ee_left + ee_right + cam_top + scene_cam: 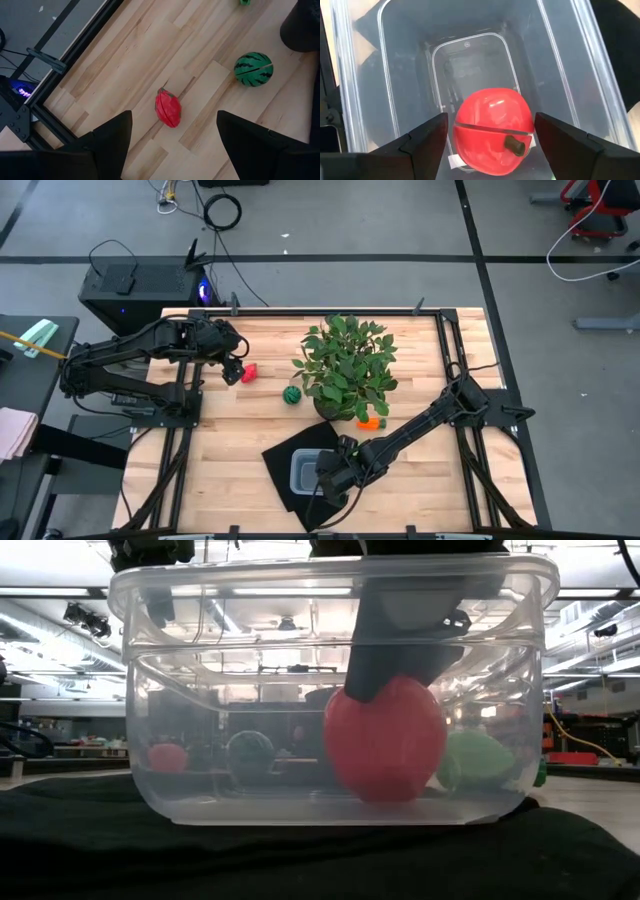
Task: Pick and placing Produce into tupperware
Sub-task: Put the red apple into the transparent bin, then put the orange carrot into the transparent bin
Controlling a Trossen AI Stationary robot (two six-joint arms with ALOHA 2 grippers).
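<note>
**Red fruit going into the tub**

I am watching the right end effector (490,135) reaching down into the tub (303,472), which is sitting on the black mat (283,458) at the front of the desk (230,470). Its fingers are standing spread wide, one on each side of the red fruit (491,130). From the low view the fruit (385,738) is resting on the tub's floor with the dark end effector right on top of it; whether they are touching I am not able to tell.

The left end effector (172,132) is hovering over the back left of the desk, fingers open and holding nothing. Below it a second red piece (168,108) is lying on the wood, and the striped green ball (253,69) is sitting near it, beside the plant pot (302,25). From above, the ball (291,394) is lying just left of the plant (347,366), and the orange piece (369,422) is showing at the plant's front right edge.
</note>
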